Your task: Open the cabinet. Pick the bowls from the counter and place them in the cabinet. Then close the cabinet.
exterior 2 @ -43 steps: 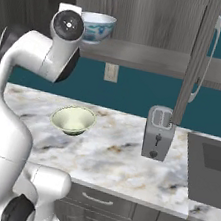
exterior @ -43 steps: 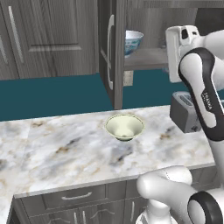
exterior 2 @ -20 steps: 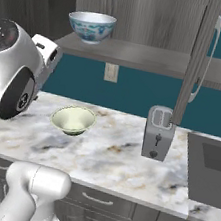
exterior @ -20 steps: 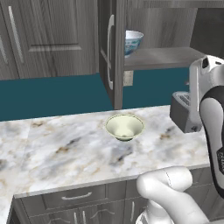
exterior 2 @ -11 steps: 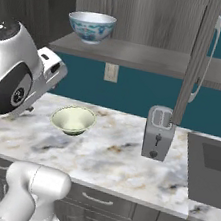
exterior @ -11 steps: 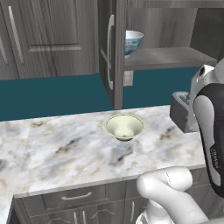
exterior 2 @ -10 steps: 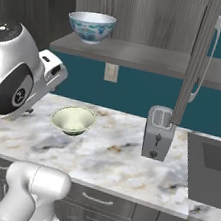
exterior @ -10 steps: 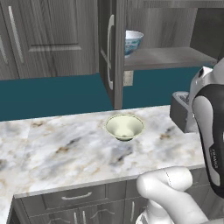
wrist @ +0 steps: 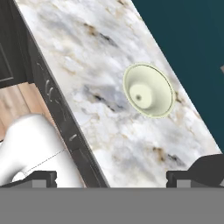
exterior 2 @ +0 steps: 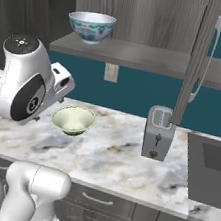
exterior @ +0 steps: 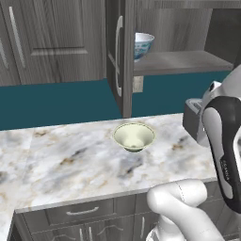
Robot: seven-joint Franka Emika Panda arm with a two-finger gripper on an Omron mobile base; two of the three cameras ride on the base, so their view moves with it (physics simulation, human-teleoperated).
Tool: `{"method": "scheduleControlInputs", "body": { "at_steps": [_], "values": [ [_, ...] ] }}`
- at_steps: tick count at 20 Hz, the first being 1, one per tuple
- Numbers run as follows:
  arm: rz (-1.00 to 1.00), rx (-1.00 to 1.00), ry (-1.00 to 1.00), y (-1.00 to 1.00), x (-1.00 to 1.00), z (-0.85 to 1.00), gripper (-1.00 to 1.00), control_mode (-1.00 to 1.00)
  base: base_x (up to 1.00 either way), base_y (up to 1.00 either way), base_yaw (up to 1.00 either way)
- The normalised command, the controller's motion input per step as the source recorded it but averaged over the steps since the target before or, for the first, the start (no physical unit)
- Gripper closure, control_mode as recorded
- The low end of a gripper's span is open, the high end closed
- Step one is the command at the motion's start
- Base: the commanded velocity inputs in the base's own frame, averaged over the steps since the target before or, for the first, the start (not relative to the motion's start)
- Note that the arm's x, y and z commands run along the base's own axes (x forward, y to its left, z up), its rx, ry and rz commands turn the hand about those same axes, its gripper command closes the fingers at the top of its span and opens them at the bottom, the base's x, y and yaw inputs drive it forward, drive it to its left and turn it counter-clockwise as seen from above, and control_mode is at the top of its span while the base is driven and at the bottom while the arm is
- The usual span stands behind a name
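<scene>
I see the tall dark grey wood-grain upper cabinet (exterior: 123,56) standing open, and the white bowl with blue-patterned outside (exterior 2: 91,26) sits upright on its shelf. The plain pale cream-green round bowl (exterior: 134,136) rests upright on the white-grey marble counter with brownish veins (exterior: 61,162), well apart from the silver toaster (exterior 2: 158,133). My two-finger gripper (wrist: 111,177) hangs above the counter with its jaws spread wide and nothing between them; the cream-green bowl lies ahead of the fingertips (wrist: 41,177)
</scene>
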Motion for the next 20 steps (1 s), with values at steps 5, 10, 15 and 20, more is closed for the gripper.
{"method": "scheduleControlInputs", "body": {
  "at_steps": [5, 10, 15, 20],
  "values": [
    [0.01, 0.00, 0.05, 0.00, 0.32, -0.17, -1.00, -1.00, 0.00, 0.00, 0.00],
    [0.04, 0.00, 0.10, 0.00, 0.38, -0.35, -1.00, -1.00, 0.00, 0.00, 0.00],
    [0.07, 0.00, 0.09, 0.00, 0.38, -0.40, -1.00, -1.00, 0.00, 0.00, 0.00],
    [0.12, 0.00, 0.05, 0.15, 0.49, -0.29, -1.00, -1.00, 0.00, 0.00, 0.00]
  ]
}}
